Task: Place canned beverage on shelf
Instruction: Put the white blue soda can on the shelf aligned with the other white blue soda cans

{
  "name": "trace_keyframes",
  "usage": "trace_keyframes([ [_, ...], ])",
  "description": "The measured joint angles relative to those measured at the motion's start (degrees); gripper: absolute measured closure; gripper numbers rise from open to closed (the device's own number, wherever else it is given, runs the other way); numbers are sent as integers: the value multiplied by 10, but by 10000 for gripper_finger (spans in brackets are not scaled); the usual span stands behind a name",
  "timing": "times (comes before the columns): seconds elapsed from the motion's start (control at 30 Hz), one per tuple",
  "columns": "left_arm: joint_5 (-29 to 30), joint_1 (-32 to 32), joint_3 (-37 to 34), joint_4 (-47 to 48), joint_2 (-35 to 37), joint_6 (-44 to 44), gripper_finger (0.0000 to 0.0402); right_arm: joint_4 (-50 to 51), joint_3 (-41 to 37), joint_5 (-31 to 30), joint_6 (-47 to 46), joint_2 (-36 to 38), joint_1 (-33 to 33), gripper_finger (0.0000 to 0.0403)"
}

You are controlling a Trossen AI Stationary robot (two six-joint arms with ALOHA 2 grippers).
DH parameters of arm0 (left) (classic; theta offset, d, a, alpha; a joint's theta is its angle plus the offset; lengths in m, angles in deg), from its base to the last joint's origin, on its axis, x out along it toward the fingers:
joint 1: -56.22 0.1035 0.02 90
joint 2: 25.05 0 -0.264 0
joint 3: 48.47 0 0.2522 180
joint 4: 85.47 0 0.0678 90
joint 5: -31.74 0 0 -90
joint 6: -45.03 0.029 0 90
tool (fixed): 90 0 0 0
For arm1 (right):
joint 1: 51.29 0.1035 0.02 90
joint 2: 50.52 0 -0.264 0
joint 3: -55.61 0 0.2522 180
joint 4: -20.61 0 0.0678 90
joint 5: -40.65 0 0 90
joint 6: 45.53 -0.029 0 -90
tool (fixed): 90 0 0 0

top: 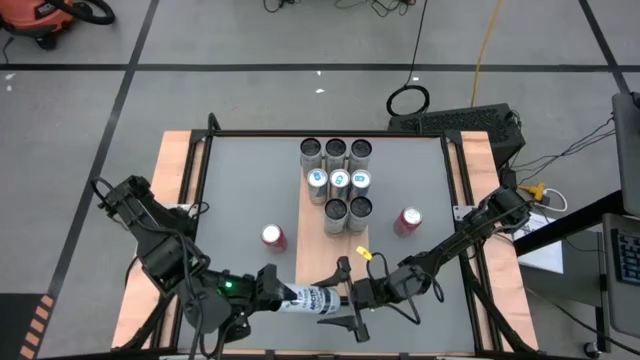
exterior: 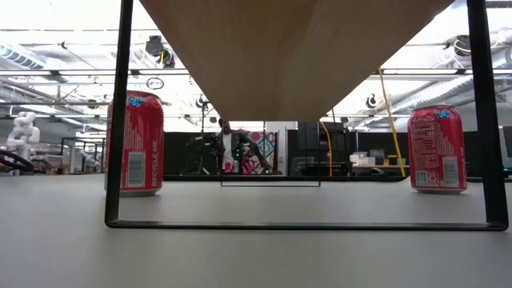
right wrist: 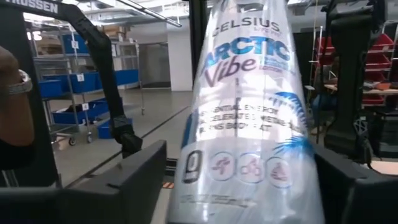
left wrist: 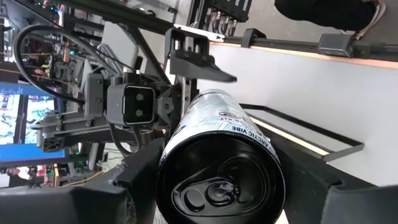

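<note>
Currently, at seven o'clock on the table (top: 240, 180), the left gripper (top: 272, 289) is closed on the lid end of a white can (top: 312, 298), held lying on its side off the surface; the left wrist view shows its fingers (left wrist: 140, 171) hugging the can's (left wrist: 219, 165) sides. At five o'clock the right gripper (top: 345, 296) meets the can's other end, jaws parted on either side of it, seemingly not yet pinching; from the right wrist view the can (right wrist: 249, 112) fills the gap between them. The shelf (top: 333, 235) runs from twelve o'clock past centre toward six o'clock, with eight cans (top: 336, 181) standing on its far part. One red can (top: 273, 237) sits at eight o'clock, another (top: 408, 221) at four.

Judging by this, a hand-over is under way. Next the right jaws must close firmly before the left lets go, then the can needs turning upright over the shelf's bare near end.
</note>
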Motion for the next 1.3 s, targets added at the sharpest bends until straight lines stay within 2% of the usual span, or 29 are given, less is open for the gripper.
trace_keyframes([
  [0.2,0,-1,0,-2,-6,-1,153,7,0,-1,11,0,0,190],
  [0.27,0,-2,0,-6,-9,-3,152,9,0,-1,13,0,1,202],
  [0.47,5,-3,0,-46,-19,-29,139,5,0,9,15,0,2,195],
  [0.6,32,-2,0,-67,-18,-55,100,7,0,0,28,0,1,185],
  [0.83,82,-1,0,-113,-18,-137,24,50,0,-4,50,32,4,203],
  [1.0,128,-2,0,-114,-18,-248,4,110,0,-25,74,71,6,198],
  [1.17,283,-7,0,-114,-18,-415,6,215,0,-97,82,142,17,199],
  [1.3,307,-7,-1,-119,-17,-522,7,278,0,-150,116,186,38,199],
])
